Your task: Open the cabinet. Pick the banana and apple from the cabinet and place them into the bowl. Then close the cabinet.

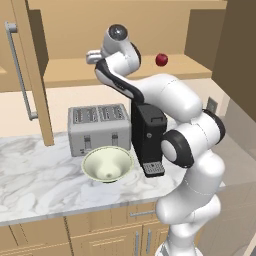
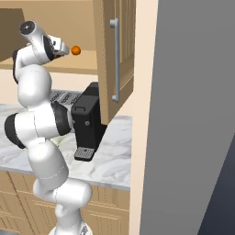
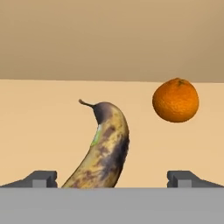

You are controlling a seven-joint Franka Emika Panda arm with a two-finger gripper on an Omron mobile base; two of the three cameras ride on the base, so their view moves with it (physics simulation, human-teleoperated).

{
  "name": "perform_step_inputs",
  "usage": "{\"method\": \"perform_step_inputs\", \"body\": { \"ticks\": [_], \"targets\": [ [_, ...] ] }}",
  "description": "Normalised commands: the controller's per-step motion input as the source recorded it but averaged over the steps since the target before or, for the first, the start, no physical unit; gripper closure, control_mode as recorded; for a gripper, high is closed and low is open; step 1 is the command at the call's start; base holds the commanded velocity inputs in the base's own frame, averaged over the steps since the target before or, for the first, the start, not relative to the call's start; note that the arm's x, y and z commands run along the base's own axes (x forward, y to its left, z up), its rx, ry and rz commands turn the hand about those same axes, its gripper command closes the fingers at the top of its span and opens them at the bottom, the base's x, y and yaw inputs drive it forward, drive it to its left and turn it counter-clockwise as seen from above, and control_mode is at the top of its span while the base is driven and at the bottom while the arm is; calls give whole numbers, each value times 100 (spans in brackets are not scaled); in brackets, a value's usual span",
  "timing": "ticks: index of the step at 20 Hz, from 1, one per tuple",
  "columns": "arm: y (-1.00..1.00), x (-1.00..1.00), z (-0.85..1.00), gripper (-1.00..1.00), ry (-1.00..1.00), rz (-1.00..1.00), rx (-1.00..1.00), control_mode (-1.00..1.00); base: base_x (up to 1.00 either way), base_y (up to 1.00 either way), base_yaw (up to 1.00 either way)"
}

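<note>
The cabinet (image 1: 70, 30) stands open, its left door (image 1: 35, 75) and right door (image 2: 120, 55) swung out. My gripper (image 1: 91, 57) reaches inside over the shelf, also seen as gripper (image 2: 63, 49). In the hand view the speckled yellow-brown banana (image 3: 103, 151) lies on the shelf, its lower end between the spread fingertips (image 3: 41, 178); the gripper (image 3: 112, 179) is open and holds nothing. The dark-red apple (image 1: 161, 60) rests on the shelf, to the right of the hand. The pale bowl (image 1: 107, 164) sits on the marble counter before the toaster.
An orange (image 3: 176, 99) lies on the shelf right of the banana, also the orange (image 2: 75, 50). A silver toaster (image 1: 99, 127) and a black coffee machine (image 1: 147, 135) stand on the counter (image 1: 35, 185) under the cabinet. A grey wall (image 2: 193, 114) closes the right.
</note>
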Motion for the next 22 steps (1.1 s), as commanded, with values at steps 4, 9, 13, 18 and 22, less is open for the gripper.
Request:
{"method": "perform_step_inputs", "body": {
  "ticks": [4, 9, 13, 18, 22],
  "targets": [
    [0, 0, -41, -100, 3, -6, 0, -100, 0, 0, 0],
    [0, 1, -40, -100, 0, -3, 0, -100, 0, 0, 0],
    [0, 4, -30, -100, 3, -2, 0, -100, 0, 0, 0],
    [6, 12, -50, -100, 2, 0, 0, -100, 0, 0, 0],
    [4, 20, -12, -100, -1, 0, 6, -100, 0, 0, 0]
  ]
}}
